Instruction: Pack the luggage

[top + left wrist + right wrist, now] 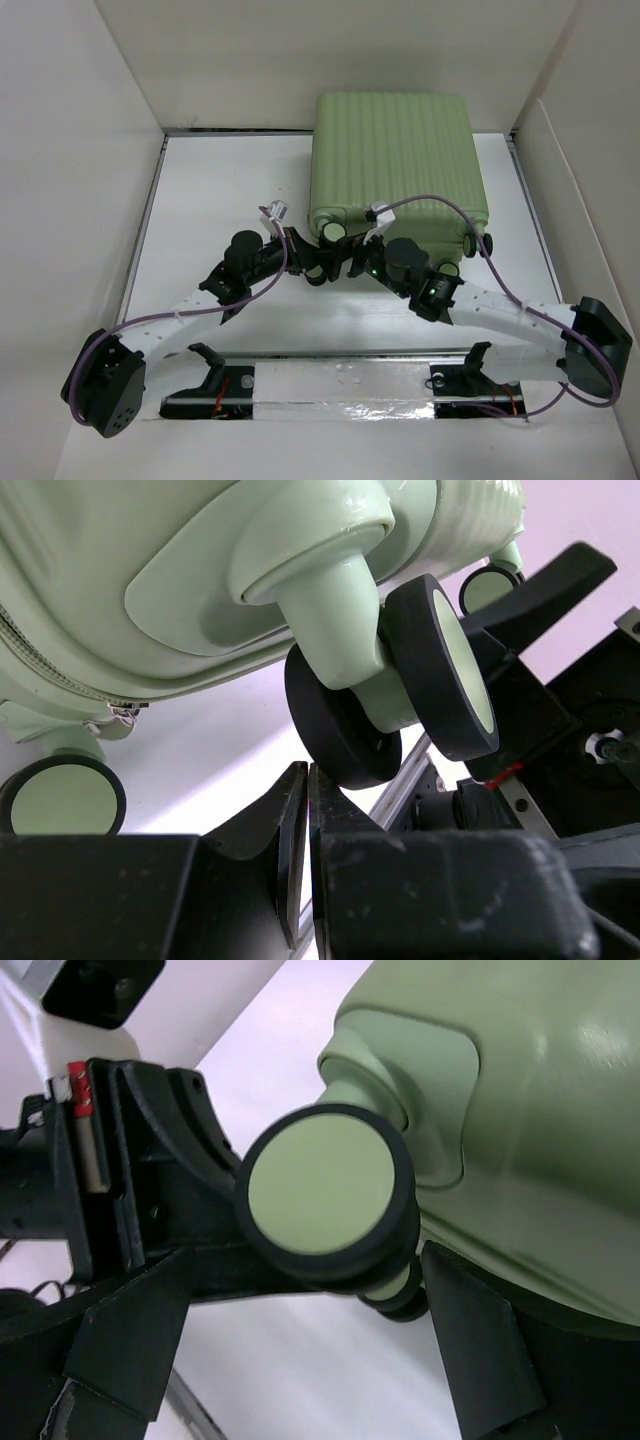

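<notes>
White table (220, 190) bears the closed luggage (395, 150); at its wheeled end we note the left gripper (305, 780) clamped together, empty, and the right gripper (305, 1335) gaping astride a wheel (320, 1185), presumably to drag it.

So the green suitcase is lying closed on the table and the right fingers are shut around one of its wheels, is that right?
Not quite: the right fingers are open, standing apart on either side of the wheel, as the right wrist view shows. The luggage does lie closed on the table.
</notes>
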Controlling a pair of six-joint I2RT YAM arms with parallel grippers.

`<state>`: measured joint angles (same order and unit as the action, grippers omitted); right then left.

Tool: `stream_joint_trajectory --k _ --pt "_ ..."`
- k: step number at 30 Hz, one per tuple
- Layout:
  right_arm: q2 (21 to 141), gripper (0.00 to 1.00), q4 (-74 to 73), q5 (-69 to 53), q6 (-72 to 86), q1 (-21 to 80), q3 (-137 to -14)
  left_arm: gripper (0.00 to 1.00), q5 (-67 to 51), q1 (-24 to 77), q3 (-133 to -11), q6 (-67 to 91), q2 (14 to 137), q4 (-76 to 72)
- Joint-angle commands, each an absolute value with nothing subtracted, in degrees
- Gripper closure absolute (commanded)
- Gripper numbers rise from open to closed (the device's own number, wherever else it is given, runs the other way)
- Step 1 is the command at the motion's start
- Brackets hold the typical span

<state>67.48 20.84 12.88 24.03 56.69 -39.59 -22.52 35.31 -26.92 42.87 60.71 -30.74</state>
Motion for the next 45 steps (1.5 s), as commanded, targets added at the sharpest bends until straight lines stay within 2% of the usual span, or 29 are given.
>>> stream_joint_trajectory --k 1,5,15,19,24,25,26,28,29,31,33,38,39,41,44,45 --pt "69.5 0.00 25.5 17.3 21.8 57.3 -43.9 0.98 -24.5 35.9 -27.6 43.4 60.2 -39.9" --pt "72.9 0.00 26.5 21.3 20.7 58.5 -45.6 0.98 -24.7 35.9 -27.7 43.2 60.8 -40.3" --pt "76.8 0.02 27.5 41.6 20.1 63.4 -48.2 0.98 -24.8 35.9 -26.9 43.5 61.0 -40.7" --pt "78.3 0.04 26.2 43.1 19.8 63.4 -50.0 0.98 -24.7 35.9 -27.0 43.4 60.8 -40.6" --pt "80.4 0.17 27.6 46.2 20.7 63.4 -50.3 0.98 -24.8 35.9 -26.9 43.4 60.6 -40.4" --pt "80.8 0.23 28.0 46.8 20.7 63.4 -50.2 0.98 -24.6 35.9 -26.8 43.4 60.6 -40.4" --pt "81.0 0.35 28.5 47.3 20.8 63.4 -50.2 0.98 -24.7 35.9 -26.7 43.3 60.5 -40.3" --pt "81.6 0.47 30.6 48.9 20.7 63.4 -49.9 0.98 -24.4 35.9 -26.8 43.1 60.3 -39.8" --pt "81.6 0.62 31.3 49.6 20.6 63.9 -49.7 0.98 -24.3 35.9 -26.7 43.1 60.2 -39.4" --pt "82.1 0.67 33.4 51.6 20.1 64.4 -49.3 0.98 -24.0 35.9 -26.5 42.8 59.8 -38.9" --pt "82.1 0.78 35.1 51.9 19.8 64.4 -48.9 0.98 -23.4 35.9 -26.5 42.3 59.1 -37.7" --pt "80.7 0.83 36.0 50.0 18.5 65.0 -48.0 0.96 -16.1 35.9 -25.9 39.7 56.0 -30.6" --pt "80.3 0.84 35.6 49.3 18.5 65.0 -47.8 0.89 -14.0 35.9 -25.8 39.0 54.6 -29.1" --pt "79.8 0.84 35.2 48.3 17.8 65.0 -47.9 0.86 -8.8 35.9 -24.4 38.8 53.2 -26.0" --pt "79.1 0.85 34.2 46.4 17.6 65.0 -48.3 0.78 -6.6 35.9 -22.2 37.6 51.9 -25.7" --pt "78.9 0.85 33.8 45.9 17.5 65.0 -48.5 0.70 -6.3 35.9 -21.8 37.2 52.4 -25.9"
